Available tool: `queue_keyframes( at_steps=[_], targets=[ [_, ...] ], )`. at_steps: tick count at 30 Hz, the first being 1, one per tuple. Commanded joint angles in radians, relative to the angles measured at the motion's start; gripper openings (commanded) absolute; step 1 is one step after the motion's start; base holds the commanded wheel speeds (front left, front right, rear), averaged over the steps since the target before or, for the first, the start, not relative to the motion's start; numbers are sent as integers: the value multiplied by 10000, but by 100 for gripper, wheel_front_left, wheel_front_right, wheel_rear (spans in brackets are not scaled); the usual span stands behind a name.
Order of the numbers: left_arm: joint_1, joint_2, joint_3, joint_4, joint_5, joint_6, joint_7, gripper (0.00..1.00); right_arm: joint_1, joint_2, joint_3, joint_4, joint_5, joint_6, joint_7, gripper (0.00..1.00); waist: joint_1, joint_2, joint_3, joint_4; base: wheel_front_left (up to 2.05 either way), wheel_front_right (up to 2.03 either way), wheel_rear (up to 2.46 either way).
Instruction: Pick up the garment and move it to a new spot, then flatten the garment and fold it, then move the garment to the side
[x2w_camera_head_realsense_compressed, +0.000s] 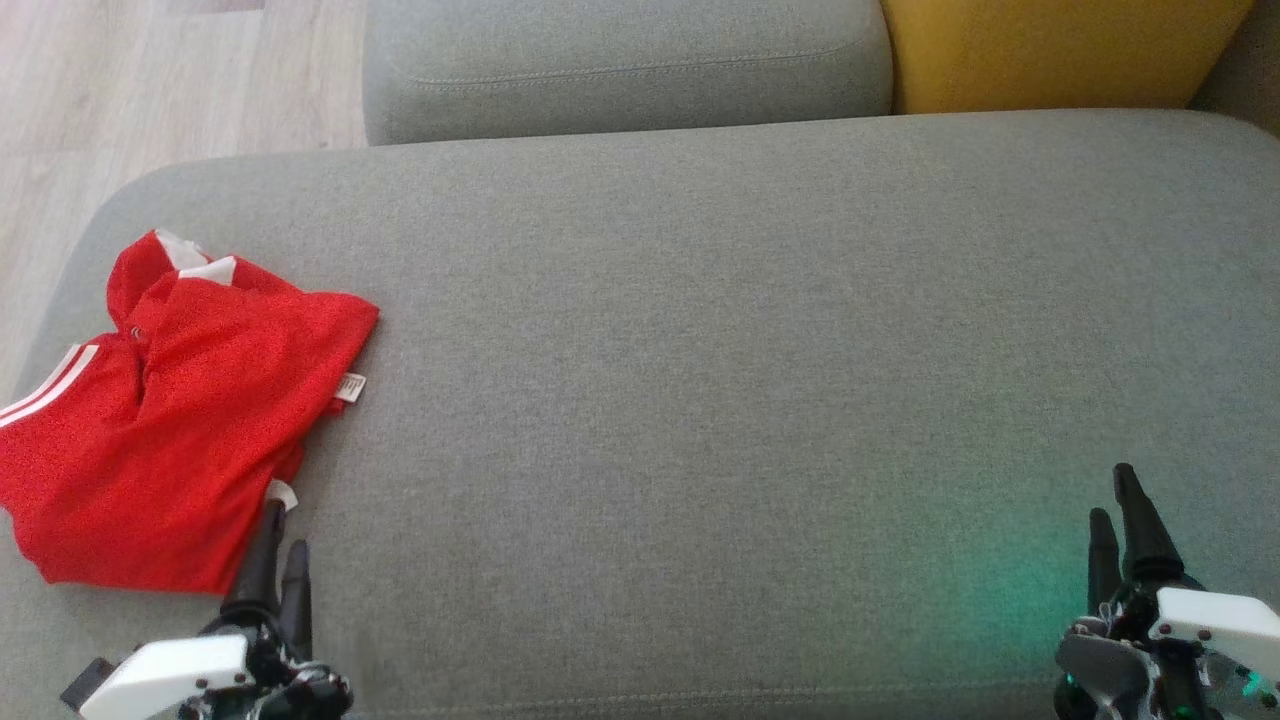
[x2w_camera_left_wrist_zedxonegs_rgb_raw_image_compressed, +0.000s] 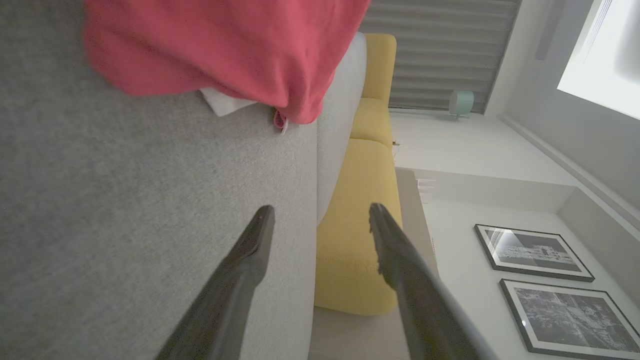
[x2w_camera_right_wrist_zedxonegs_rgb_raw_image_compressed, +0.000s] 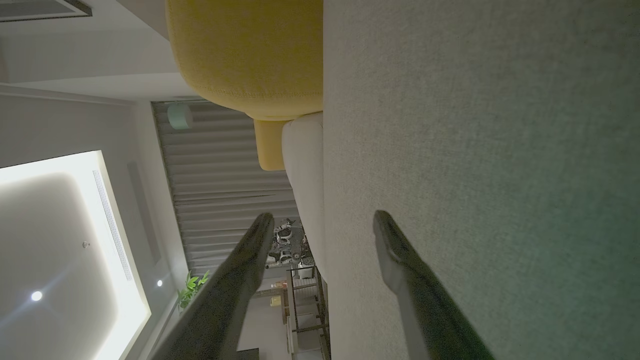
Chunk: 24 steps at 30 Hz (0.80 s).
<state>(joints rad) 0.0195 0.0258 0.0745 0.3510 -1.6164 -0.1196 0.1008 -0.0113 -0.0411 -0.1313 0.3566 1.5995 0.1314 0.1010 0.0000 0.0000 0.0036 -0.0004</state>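
The garment (x2w_camera_head_realsense_compressed: 170, 410) is a red shirt with white stripes and tags, lying crumpled at the left end of a grey sofa seat (x2w_camera_head_realsense_compressed: 720, 380). My left gripper (x2w_camera_head_realsense_compressed: 284, 528) stands open at the lower left, its tips just beside the shirt's near right corner, holding nothing. In the left wrist view the red garment (x2w_camera_left_wrist_zedxonegs_rgb_raw_image_compressed: 230, 45) lies ahead of the open left gripper (x2w_camera_left_wrist_zedxonegs_rgb_raw_image_compressed: 320, 215), apart from the fingers. At the lower right, my right gripper (x2w_camera_head_realsense_compressed: 1115, 495) is open over bare cushion, far from the shirt. The right wrist view shows the right gripper (x2w_camera_right_wrist_zedxonegs_rgb_raw_image_compressed: 322, 222) open and empty.
A grey back cushion (x2w_camera_head_realsense_compressed: 620, 65) and a yellow cushion (x2w_camera_head_realsense_compressed: 1060, 50) line the far side of the seat. Wooden floor (x2w_camera_head_realsense_compressed: 150, 90) lies beyond the seat's left end. The seat's left edge runs close by the shirt.
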Motion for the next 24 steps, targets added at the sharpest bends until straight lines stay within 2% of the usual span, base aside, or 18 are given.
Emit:
queue_keyframes(
  at_steps=[1,13,24],
  targets=[
    [-508,79,-18,-380,54,-31,-137,100,-468,-28,59,-362,-110,0,-109,100,0,0,1,-3,0,0,0],
    [-565,94,136,-502,413,-38,-458,100,-597,-34,-9,-467,-849,-1,-434,100,0,0,-1,-27,0,0,0],
    [-738,109,458,-875,1070,-46,-780,100,-769,-40,-50,-1006,-2518,-2,-758,100,0,0,27,-53,0,0,0]
  ],
)
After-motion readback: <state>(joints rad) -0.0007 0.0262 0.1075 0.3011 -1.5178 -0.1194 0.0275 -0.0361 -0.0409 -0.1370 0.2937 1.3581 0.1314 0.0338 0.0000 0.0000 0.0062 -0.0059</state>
